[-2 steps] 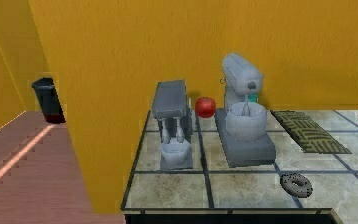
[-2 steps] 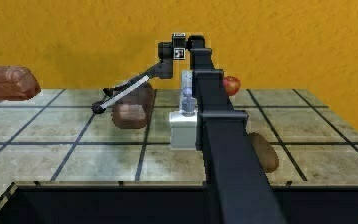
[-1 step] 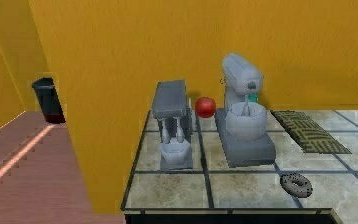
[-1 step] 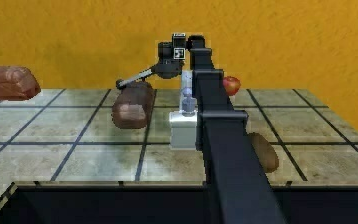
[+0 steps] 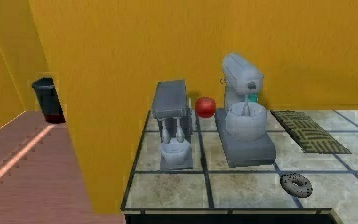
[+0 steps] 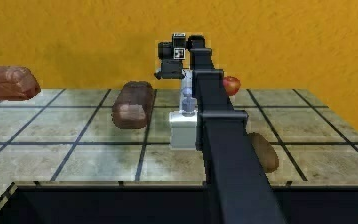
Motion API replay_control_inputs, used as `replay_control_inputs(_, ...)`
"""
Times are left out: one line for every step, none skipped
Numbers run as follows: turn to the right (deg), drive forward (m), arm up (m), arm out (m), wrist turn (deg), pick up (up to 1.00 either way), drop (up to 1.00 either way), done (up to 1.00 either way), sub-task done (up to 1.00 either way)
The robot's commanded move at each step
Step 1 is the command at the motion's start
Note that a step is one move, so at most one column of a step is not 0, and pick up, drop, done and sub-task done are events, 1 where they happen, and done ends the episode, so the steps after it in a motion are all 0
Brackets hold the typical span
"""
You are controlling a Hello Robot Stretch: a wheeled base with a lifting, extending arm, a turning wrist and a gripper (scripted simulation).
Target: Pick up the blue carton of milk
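Carton [image 6: 185, 128]: a small white box with a pale bluish top, upright on the tiled counter [image 6: 77, 160] at the centre of the arm side view, against the left edge of the arm [image 6: 227, 150].
Gripper [image 6: 173, 70]: just above the carton in the frame. You cannot tell how its jaws stand, nor whether it holds anything.
Brown loaf [image 6: 133, 103]: centre left of that view.
Red apple [image 6: 232, 85]: just right of the arm.
Small stand mixer [image 5: 174, 110] and large stand mixer [image 5: 245, 85]: centre of the forward view, each with a bowl (contents hidden from you).
Black bin [image 5: 47, 100]: upper left, on the floor.
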Motion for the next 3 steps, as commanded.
replay_control_inputs(0.0,0.00,0.00,0.00,9.0,0.00,0.00,0.00,0.00)
replay_control_inputs(0.0,0.00,0.00,0.00,0.0,1.00,0.00,0.00,0.00)
replay_control_inputs(0.0,0.00,0.00,0.00,0.0,0.00,0.00,1.00,0.00)
